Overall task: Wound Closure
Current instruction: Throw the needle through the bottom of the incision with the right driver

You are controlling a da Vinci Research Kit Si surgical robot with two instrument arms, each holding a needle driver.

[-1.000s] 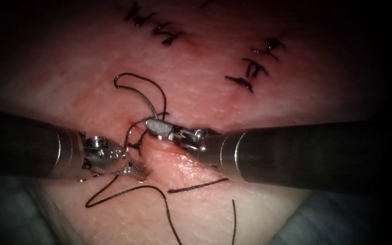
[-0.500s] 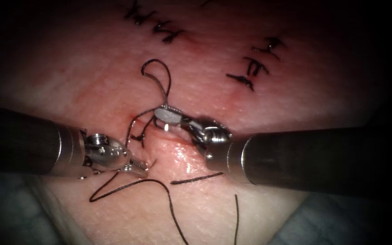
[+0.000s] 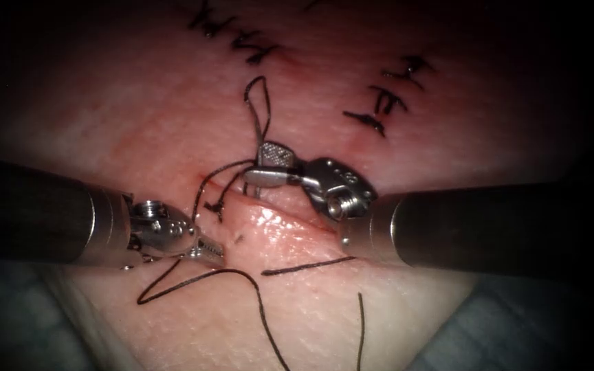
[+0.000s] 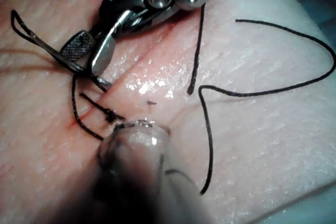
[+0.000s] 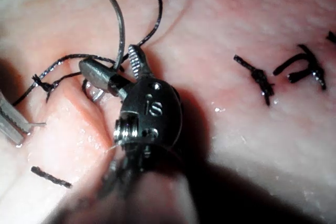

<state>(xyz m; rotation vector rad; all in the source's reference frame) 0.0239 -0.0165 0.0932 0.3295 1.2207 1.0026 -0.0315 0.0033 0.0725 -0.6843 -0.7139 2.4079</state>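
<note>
The needle (image 3: 254, 117), as far as I can make out, is the thin grey curve rising just above the right tool (image 3: 256, 165), its lower end just below that tool's parted jaws, not gripped and not in the tissue (image 3: 159, 124). Thread (image 3: 242, 276) trails from it to a knotted stitch beside the tip, at the left end of the cut (image 3: 290, 223). Below and left, the left tool (image 3: 213, 254) looks clenched; whether it pinches thread I can't tell. Ungripped, the needle could tip over, or the loop could snag a jaw and tug the stitch.
</note>
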